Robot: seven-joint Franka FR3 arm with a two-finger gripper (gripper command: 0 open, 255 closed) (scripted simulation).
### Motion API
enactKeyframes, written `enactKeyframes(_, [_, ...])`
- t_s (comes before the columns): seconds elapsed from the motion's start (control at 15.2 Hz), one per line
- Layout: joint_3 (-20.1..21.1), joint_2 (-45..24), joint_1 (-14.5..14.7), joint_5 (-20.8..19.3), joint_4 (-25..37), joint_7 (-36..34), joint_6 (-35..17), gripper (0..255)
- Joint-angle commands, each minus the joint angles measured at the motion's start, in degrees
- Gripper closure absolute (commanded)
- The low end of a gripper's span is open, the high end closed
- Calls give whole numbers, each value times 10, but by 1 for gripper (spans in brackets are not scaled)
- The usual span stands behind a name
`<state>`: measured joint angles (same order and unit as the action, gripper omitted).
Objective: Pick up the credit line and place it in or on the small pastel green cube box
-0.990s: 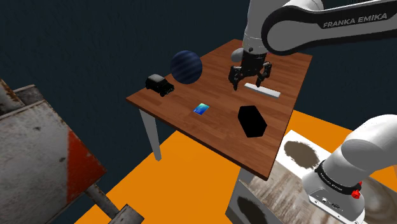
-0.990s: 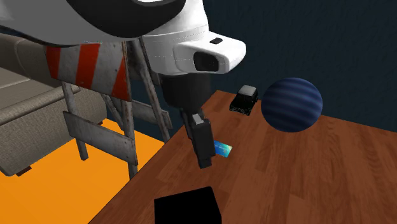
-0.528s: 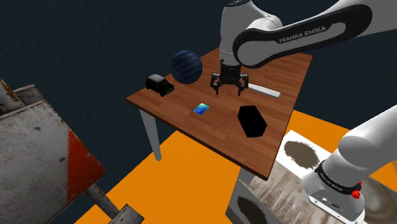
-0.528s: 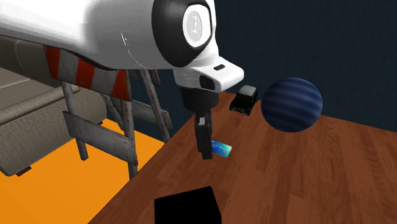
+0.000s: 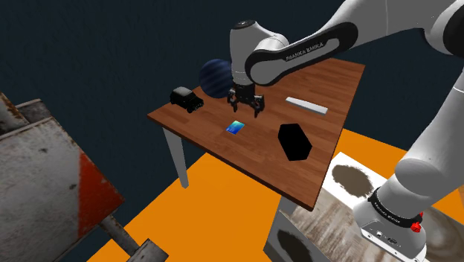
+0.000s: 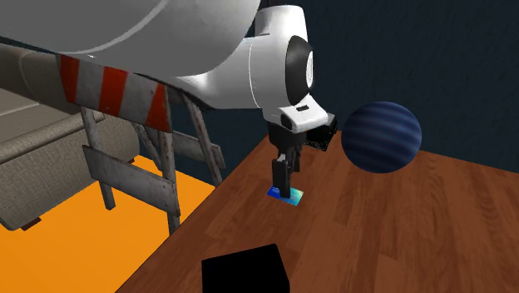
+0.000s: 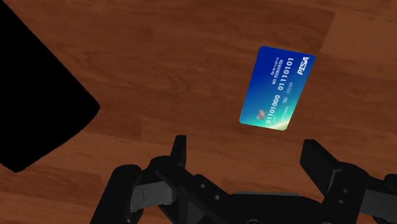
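Gripper (image 7: pixel 247 147) spread; card (image 7: pixel 277 88) lengthwise away from it

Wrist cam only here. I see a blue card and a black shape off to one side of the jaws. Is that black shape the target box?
Observer: Probably. The shoulder view shows a black angular box standing alone on the brown wooden table. It is drawn black, not green.
Operator: Anything crowding the card?
Observer: A dark blue striped ball sits beyond the blue bank card, apart from it.
Operator: Jaws down on it yet?
Observer: No. The shoulder view shows a gap between the jaws and the card.
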<state>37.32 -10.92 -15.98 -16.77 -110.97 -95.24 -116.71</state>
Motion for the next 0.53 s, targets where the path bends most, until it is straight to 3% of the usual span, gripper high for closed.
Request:
enactKeyframes(0.0, [-13, -51, 14, -30, 38, -63, 1, 0])
enactKeyframes(0.13, [-27, -88, 27, -47, 70, -101, 5, 0])
enactKeyframes(0.46, [-35, -104, 29, -62, 52, -110, -26, 0])
